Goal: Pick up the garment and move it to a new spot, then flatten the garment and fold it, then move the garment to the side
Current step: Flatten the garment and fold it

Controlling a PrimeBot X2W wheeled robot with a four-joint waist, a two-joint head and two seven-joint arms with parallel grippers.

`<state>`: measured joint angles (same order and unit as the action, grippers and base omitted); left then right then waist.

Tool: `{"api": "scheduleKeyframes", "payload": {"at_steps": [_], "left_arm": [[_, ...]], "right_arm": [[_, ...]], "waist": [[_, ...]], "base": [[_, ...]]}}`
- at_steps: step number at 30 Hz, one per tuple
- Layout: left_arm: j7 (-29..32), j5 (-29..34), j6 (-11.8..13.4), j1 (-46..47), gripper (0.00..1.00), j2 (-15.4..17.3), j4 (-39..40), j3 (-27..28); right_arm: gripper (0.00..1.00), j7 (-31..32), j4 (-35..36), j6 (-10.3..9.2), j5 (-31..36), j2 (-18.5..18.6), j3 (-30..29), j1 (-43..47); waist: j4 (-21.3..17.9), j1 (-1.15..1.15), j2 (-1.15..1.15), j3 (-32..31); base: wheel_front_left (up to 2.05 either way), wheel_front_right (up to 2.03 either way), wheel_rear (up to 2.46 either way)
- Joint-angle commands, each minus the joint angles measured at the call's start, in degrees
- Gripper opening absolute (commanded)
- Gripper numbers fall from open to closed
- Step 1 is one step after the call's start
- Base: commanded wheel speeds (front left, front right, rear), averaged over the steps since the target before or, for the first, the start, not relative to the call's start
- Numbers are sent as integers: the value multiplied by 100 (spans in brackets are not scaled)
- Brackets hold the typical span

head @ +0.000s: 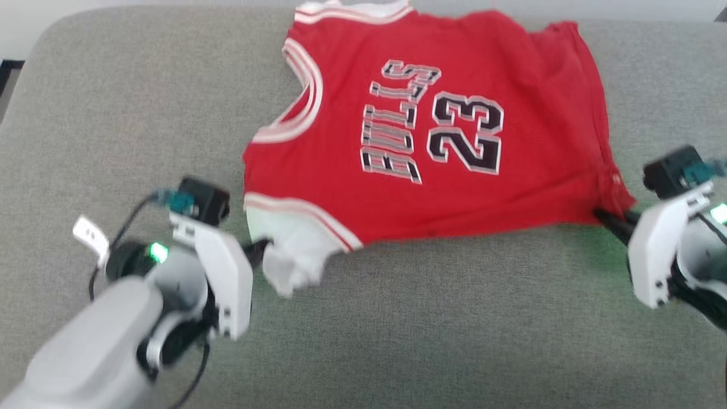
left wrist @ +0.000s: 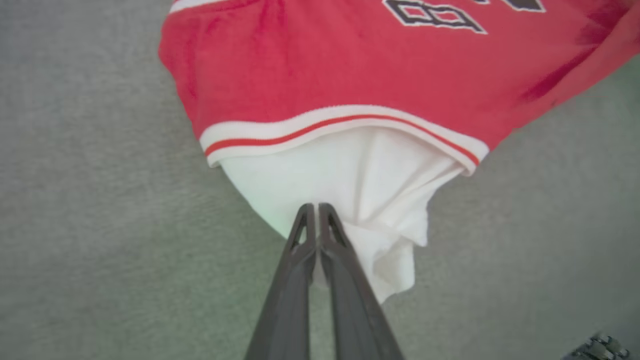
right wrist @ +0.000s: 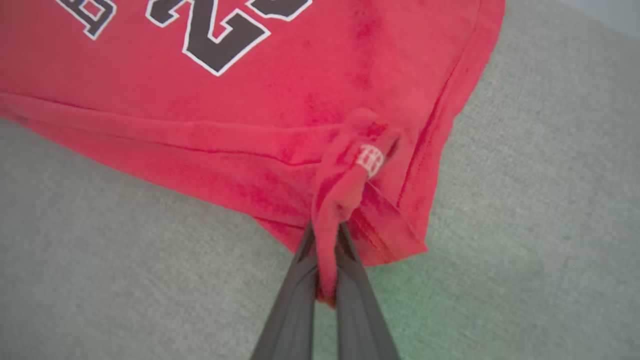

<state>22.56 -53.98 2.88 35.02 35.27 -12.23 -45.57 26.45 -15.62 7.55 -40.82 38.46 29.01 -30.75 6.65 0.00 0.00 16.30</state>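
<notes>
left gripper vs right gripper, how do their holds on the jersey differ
1. The left gripper pinches the white sleeve; the right gripper pinches a red hem corner of the jersey.
2. White cloth bunches beside the left gripper's fingers; at the right gripper a red strip runs down between its fingers.
Shared: both are shut on the jersey's near edge, over the grey cushion.

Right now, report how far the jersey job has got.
Done: the jersey lies mostly spread, lettering up, on the grey cushion. In hand: the left pincer is shut on its white sleeve, the right pincer on a red hem corner, apparently for moving or flattening. Left: folding and the move aside look undone.
</notes>
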Motion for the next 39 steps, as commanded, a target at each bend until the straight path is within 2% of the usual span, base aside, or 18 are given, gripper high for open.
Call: {"api": "scheduleKeyframes", "payload": {"at_steps": [1,8,11,15,22,26,31,35,39], "left_arm": [[140,-119,264,-356,0,194,433,6],[374,-428,1329,-1694,0,773,2114,11],[393,-515,1627,-2120,0,928,2553,-32],[472,-612,1925,-2530,0,1081,2909,-85],[546,-488,2191,-2487,0,1393,3372,53],[607,-218,2201,-2011,0,1689,3601,278],[728,102,1960,-1271,0,1857,3583,467],[877,399,1472,-443,0,1744,3166,449],[982,566,961,267,0,1372,2453,308]], "right_arm": [[0,113,209,-11,-67,129,-141,324],[0,571,1264,-10,-341,472,-495,1670],[0,696,1612,-10,-410,603,-631,2201],[0,871,1907,-10,-526,627,-860,2796],[0,818,2313,-10,-666,508,-1456,3277],[0,865,2518,-10,-577,339,-1937,3271],[0,1032,2701,-12,-341,137,-2321,3021],[0,1240,2607,-14,-49,-126,-2500,2547],[0,1408,2268,-14,191,-405,-2412,1889]], "waist": [[-24,0,0,-75],[-66,0,0,-249],[-78,0,0,-298],[-91,0,0,-333],[-91,0,0,-285],[-100,0,0,-213],[-150,0,0,-113],[-228,0,0,9],[-331,0,0,189]], "base": [[0,0,0],[0,0,0],[0,0,0],[0,0,0],[0,0,0],[0,0,0],[0,0,0],[0,0,0],[0,0,0]]}}
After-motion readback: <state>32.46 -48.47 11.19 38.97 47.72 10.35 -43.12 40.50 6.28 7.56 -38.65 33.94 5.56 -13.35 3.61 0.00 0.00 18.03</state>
